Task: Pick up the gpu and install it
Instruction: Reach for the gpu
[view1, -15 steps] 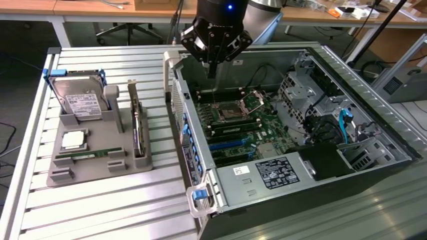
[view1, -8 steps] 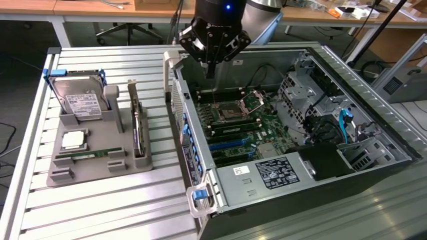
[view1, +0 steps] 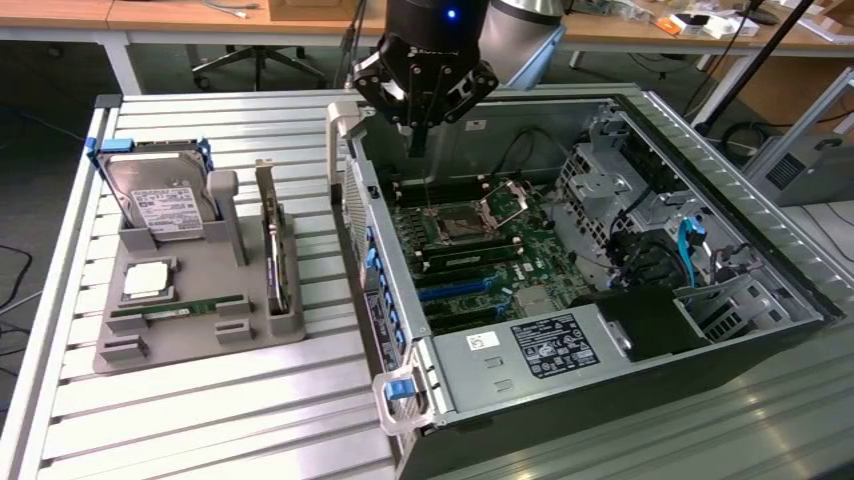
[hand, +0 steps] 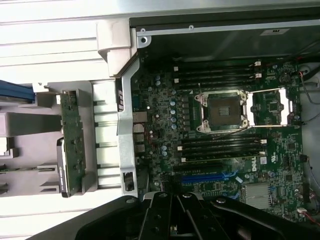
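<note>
Noted gripper (view1: 418, 140) fully closed and holding nothing, hanging over a corner of the open computer case (view1: 747, 230), above the motherboard (view1: 487, 235) and not touching it. Located gpu (view1: 275, 262) apart from the gripper, standing on its long edge in a slot of the grey holder (view1: 127, 352) on the slatted desk (view1: 200, 420), just beside the case on the exterior view's left. Recorded as a thin flat card: dark board, tan-brown face, silver metal bracket upright at one end.
</note>
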